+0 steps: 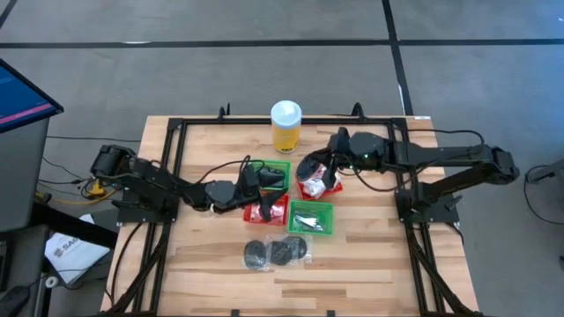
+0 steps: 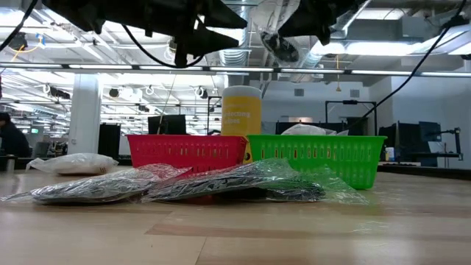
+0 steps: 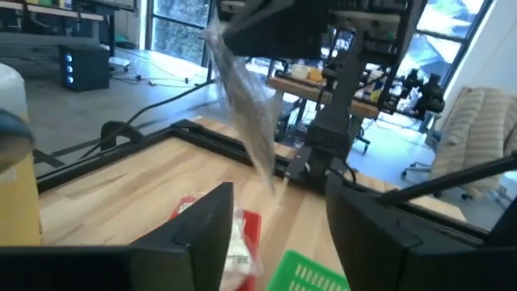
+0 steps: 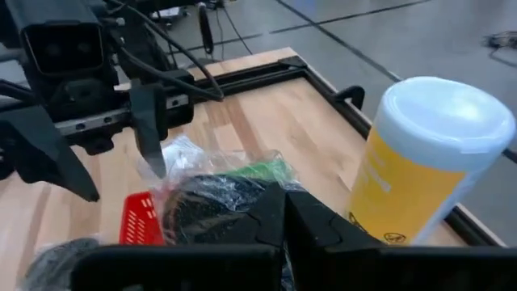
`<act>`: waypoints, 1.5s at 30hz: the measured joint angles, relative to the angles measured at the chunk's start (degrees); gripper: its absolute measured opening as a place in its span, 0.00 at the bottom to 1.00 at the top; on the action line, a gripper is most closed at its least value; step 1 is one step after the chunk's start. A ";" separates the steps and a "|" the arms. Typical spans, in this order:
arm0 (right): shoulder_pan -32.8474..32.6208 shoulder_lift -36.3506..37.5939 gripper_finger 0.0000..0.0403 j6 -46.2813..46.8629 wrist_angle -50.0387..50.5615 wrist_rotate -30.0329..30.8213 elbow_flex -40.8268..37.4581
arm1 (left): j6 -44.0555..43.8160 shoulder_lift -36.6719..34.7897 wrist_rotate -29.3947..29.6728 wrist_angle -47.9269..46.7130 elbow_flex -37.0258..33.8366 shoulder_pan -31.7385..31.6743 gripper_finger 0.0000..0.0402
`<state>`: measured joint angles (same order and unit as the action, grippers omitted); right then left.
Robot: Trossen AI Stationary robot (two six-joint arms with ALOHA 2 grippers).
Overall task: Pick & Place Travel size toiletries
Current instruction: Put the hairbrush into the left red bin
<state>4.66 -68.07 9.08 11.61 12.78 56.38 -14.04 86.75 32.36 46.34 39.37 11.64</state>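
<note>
My right gripper (image 1: 311, 169) (image 4: 283, 204) is shut on a clear crinkly packet (image 3: 246, 109) with a flat black disc inside (image 4: 202, 214), held in the air above the far red basket (image 1: 319, 187). My left gripper (image 1: 275, 179) (image 3: 279, 212) is open and empty, hovering over the far green basket (image 1: 269, 169) and facing the hanging packet. Three more disc packets (image 1: 256, 254) (image 1: 288, 251) lie flat on the table near its near edge (image 2: 96, 188) (image 2: 235, 188). A white packet (image 3: 236, 238) lies in a red basket below my left gripper. My right gripper pinches the clear packet between its two fingers at one end (image 4: 246, 202), beside the black disc. The fingers come from above, slanting toward the table's left. The packet is lifted clear and hangs slack below the fingers (image 3: 262, 158).
A tall yellow bottle with a white cap (image 1: 286, 125) (image 4: 428, 170) stands at the far edge, close to my right gripper. The near red basket (image 1: 264, 211) (image 2: 188, 152) and near green basket (image 1: 310, 217) (image 2: 316, 156) sit mid-table. A black frame (image 1: 176, 132) borders the table.
</note>
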 joint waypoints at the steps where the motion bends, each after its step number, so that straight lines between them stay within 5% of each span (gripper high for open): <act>1: -0.62 -0.04 0.00 0.00 -0.19 0.92 0.00 | 0.00 0.31 -0.01 1.07 -0.01 -0.10 0.49; 11: -3.92 -1.96 0.00 0.12 -4.57 3.92 -0.11 | 1.56 0.47 -0.20 3.91 -0.04 -0.56 0.59; 33: -8.37 -10.82 0.00 -3.54 -3.15 3.82 10.03 | 2.79 0.47 0.64 2.18 -0.04 -2.73 0.53; 37: -8.46 -11.45 0.00 -3.54 -3.27 3.82 10.05 | 2.88 0.47 0.63 2.20 -0.04 -2.73 0.43; 45: -8.39 -13.01 0.00 -3.72 -2.44 3.82 9.94 | 2.88 0.47 -1.16 1.44 -0.04 -2.52 0.05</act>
<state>-3.73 -81.08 5.37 9.17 16.60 66.32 -11.16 87.22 31.20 47.77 39.33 9.12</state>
